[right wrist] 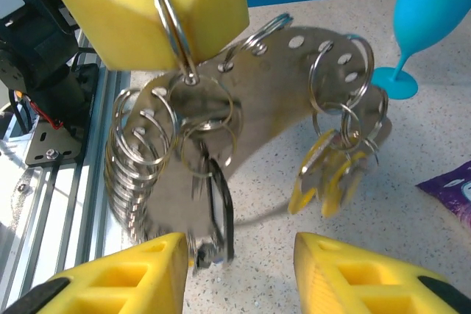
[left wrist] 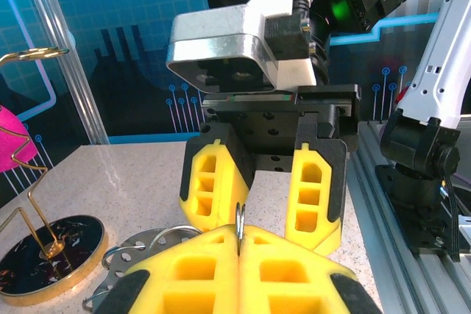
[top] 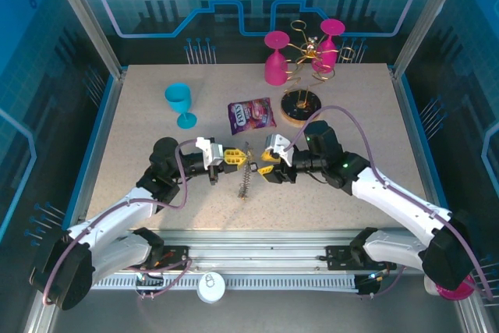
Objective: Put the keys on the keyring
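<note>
Both grippers meet over the keyring, mid-table.
Top view: I see the left gripper [top: 234,158] and right gripper [top: 263,164] facing each other at the middle of the table [top: 366,115], the keyring [top: 245,175] between them. Left wrist: the left gripper is clamped on its thin wire. Right wrist: the right gripper's jaws stand apart, holding nothing, with the keys [right wrist: 327,182] dangling just beyond.

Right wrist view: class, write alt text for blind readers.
Shut yellow jaws of the left gripper pinch a keyring linked to a holed metal plate, small rings and yellow-tagged keys. The right gripper has its jaws open below.
</note>
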